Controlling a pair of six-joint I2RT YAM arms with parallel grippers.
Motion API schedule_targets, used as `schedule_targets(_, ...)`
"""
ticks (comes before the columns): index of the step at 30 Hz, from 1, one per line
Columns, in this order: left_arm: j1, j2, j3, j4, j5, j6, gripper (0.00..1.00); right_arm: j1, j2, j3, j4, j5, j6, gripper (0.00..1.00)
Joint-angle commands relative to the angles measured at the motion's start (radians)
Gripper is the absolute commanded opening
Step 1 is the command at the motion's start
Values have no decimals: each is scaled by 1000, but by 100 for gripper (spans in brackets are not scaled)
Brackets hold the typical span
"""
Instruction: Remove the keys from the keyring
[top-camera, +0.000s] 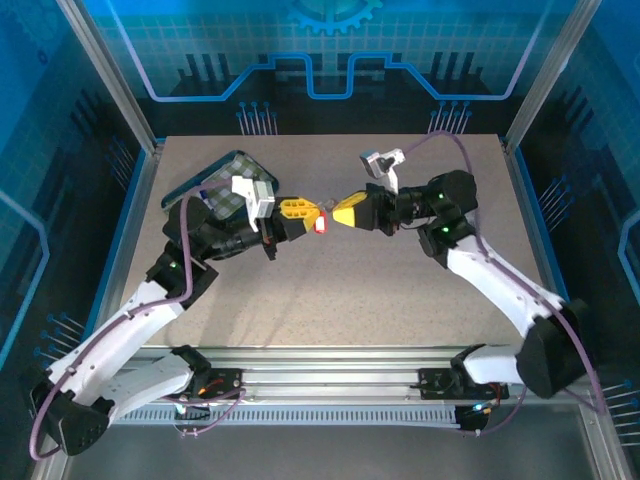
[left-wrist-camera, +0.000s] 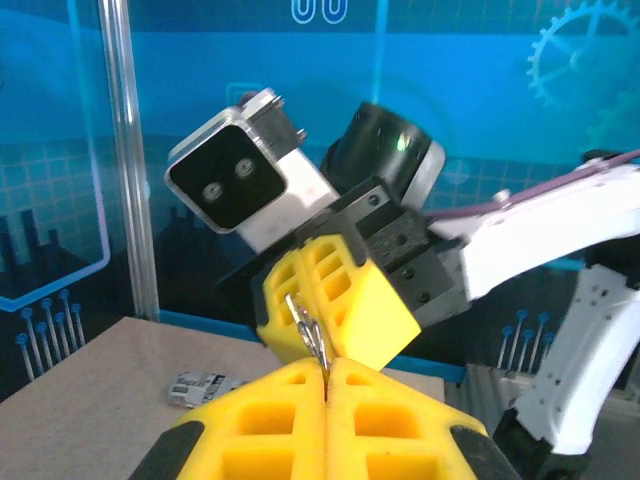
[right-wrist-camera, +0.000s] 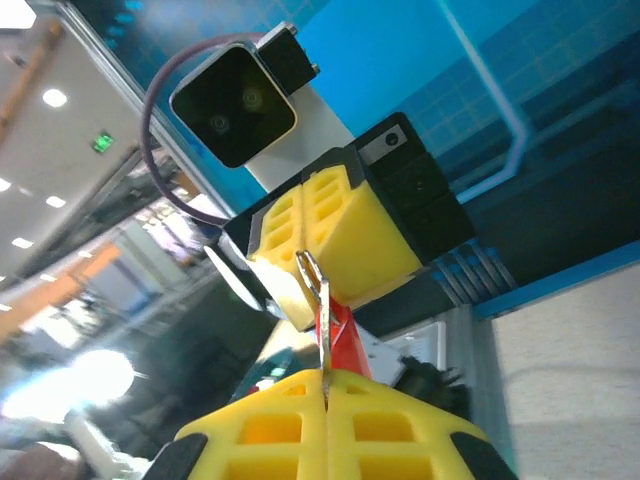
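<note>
Above the middle of the table (top-camera: 330, 300), the left gripper (top-camera: 308, 210) and right gripper (top-camera: 340, 213) meet tip to tip. Each is pressed shut on the thin metal of the keyring (right-wrist-camera: 320, 310), and its red tag (top-camera: 321, 226) dangles between them. The parting step seems to be in hand, though edge-on I cannot tell key from ring. Next, one gripper likely must work its piece along the ring while the other holds firm.
</note>
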Motion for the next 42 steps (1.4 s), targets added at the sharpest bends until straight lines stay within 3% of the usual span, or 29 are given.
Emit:
schedule_targets(1,-41,-58,17,-98,-99,192,0,29,-136,110,-748,275,-703,0)
schedule_targets(8,-154,-77,21,-166,-246,410,0,92,-217,75,-827,548,-953,0)
schedule_targets(14,-187,-88,1,-141,-305,499,0,167,-269,-9,-747,760,-1095,0)
schedule_targets(19,-193,-89,-16,-114,-316,533,0,186,-327,-107,-610,823,-1162,0)
schedule_targets(28,-192,-76,-6,-137,-288,535,0,204,-383,-187,-532,836,-1264,0)
schedule_targets(42,-200,-55,20,-175,-278,517,0,331,-408,-201,-576,970,-1442,0)
